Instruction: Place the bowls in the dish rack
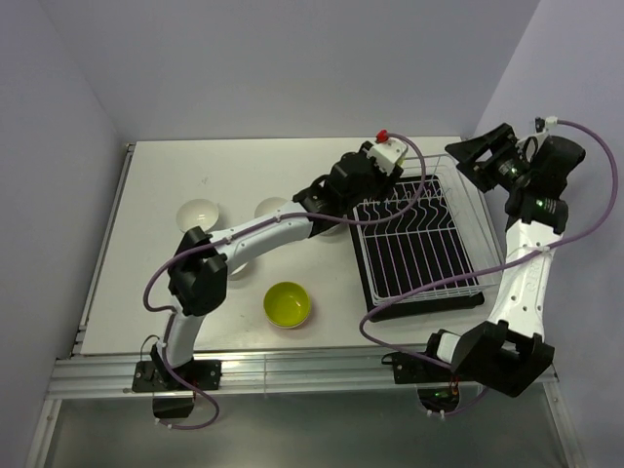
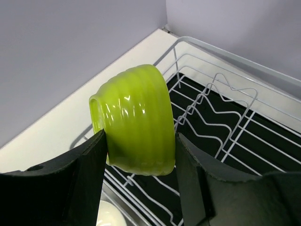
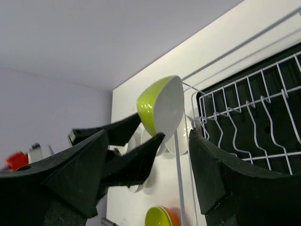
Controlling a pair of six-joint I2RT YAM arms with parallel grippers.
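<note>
My left gripper [image 2: 141,136] is shut on a lime green bowl [image 2: 134,120] with a white inside. It holds the bowl on its side above the back left corner of the white wire dish rack [image 2: 225,108]. In the top view the left wrist [image 1: 356,180] hides that bowl. The right wrist view shows the held bowl [image 3: 162,110] just left of the rack's rim [image 3: 235,101]. My right gripper [image 1: 478,151] is open and empty, raised beyond the rack's back right corner. The rack [image 1: 414,249] holds no bowl that I can see.
A lime green bowl [image 1: 288,304] nested in an orange one [image 3: 178,221] stands on the table near the front. White bowls [image 1: 198,212] [image 1: 271,208] sit left of the rack, some hidden under the left arm. A purple cable [image 1: 419,190] hangs over the rack.
</note>
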